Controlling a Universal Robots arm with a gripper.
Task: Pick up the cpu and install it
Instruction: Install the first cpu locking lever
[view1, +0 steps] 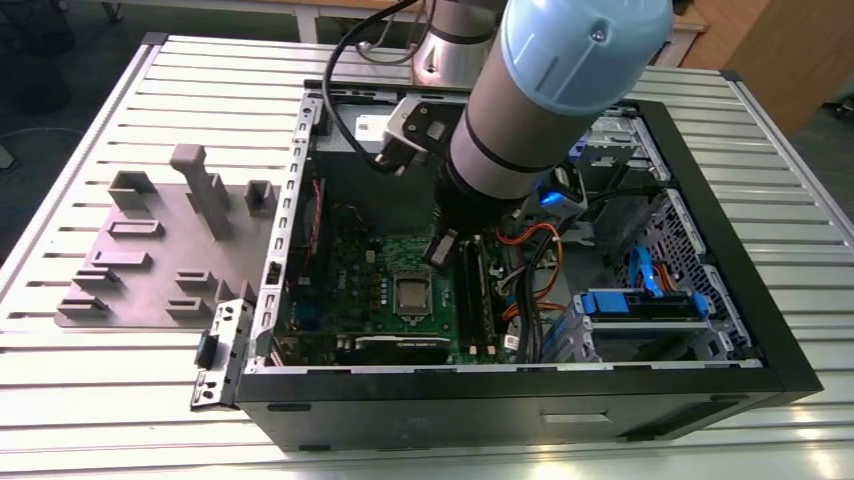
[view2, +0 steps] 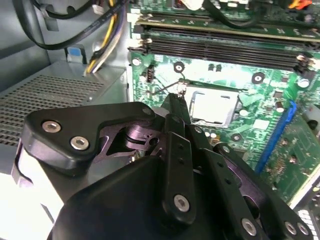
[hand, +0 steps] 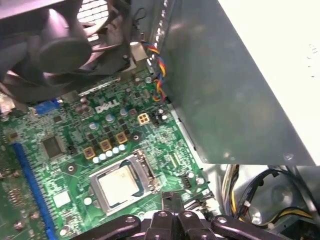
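Note:
The cpu (hand: 117, 184) is a silvery square chip lying flat inside the silver socket frame (hand: 146, 171) on the green motherboard (hand: 75, 130). The second wrist view has the cpu (view2: 212, 106) just beyond my fingertips. My gripper (view2: 178, 97) is shut, its black fingers pressed together with nothing visible between them. Its tip sits beside the socket's corner, next to the thin wire lever (view2: 167, 89). In the exterior view my gripper (view1: 441, 252) hangs low inside the open case, a little behind the cpu (view1: 411, 292).
Memory slots (view2: 220, 42) run alongside the socket. A black fan (hand: 60, 45), a grey power supply box (hand: 235, 90) and bundled cables (hand: 157, 75) crowd the board. A blue drive caddy (view1: 641, 303) sits in the case (view1: 534, 400). A grey fixture plate (view1: 160, 250) lies outside it.

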